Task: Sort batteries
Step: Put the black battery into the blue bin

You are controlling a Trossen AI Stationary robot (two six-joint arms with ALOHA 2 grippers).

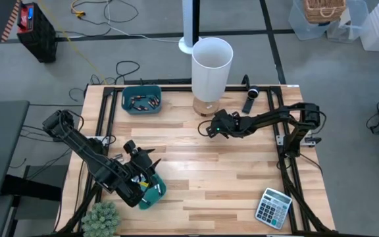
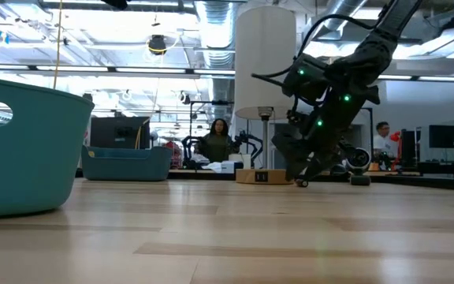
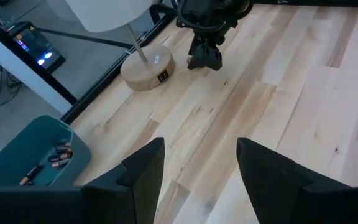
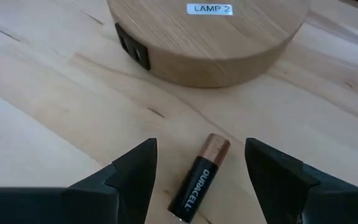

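Battery (image 4: 197,180) lies flat on the wooden table (image 1: 242,191), just in front of the lamp base (image 4: 207,37), and the right gripper (image 4: 197,180) hangs over it with its fingers spread wide, one on each side, grasping nothing. To pick it cleanly, I'd lower straight down until the tips nearly meet the wood, keep the cell centred, then pinch across its middle. The left gripper (image 3: 197,174) waits open over the near teal bin (image 1: 156,193), empty
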